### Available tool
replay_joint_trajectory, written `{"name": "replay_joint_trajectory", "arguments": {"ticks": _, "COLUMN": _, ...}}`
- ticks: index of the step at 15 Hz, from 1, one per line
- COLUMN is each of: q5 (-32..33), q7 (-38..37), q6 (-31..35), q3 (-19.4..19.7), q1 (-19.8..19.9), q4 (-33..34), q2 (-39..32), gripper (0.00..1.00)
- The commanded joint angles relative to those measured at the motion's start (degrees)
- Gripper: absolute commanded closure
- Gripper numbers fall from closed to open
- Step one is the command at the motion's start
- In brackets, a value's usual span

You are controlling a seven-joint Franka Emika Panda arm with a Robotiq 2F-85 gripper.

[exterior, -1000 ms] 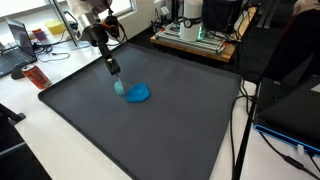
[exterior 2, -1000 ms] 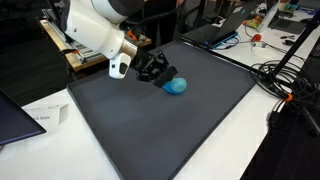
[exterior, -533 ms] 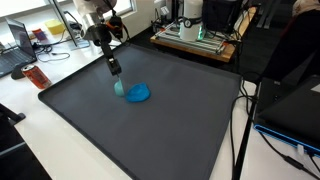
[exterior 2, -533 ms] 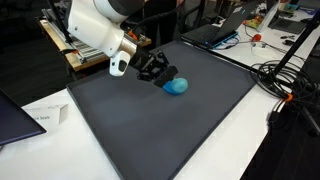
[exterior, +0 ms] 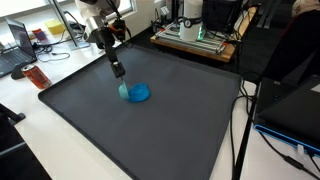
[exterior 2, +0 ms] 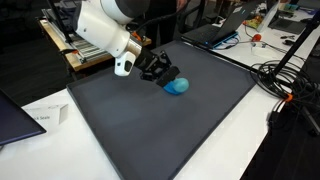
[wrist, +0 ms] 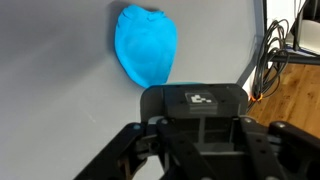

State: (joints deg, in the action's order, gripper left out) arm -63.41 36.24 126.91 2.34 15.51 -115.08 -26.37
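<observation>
Blue dough (exterior: pixel 138 94) lies flattened on the dark mat (exterior: pixel 150 130). We see the gripper (exterior: pixel 118 68) above it, jaws drawn together on a light-blue bit. Wrist view crops the fingertips but shows the whole piece (wrist: pixel 146 45); both exterior views show the jaws.
</observation>
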Motion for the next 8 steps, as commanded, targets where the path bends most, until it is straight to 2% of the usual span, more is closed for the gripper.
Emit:
{"name": "replay_joint_trajectory", "arguments": {"ticks": 1, "q5": -1.56, "q7": 1.94, "q6": 4.43, "q3": 0.29, "q1": -2.77, "q4": -3.68, "q2": 2.59, "gripper": 0.78}}
{"name": "replay_joint_trajectory", "arguments": {"ticks": 8, "q5": -3.26, "q7": 4.42, "q6": 11.21, "q3": -0.85, "q1": -5.46, "q4": -6.87, "q2": 5.39, "gripper": 0.78}}
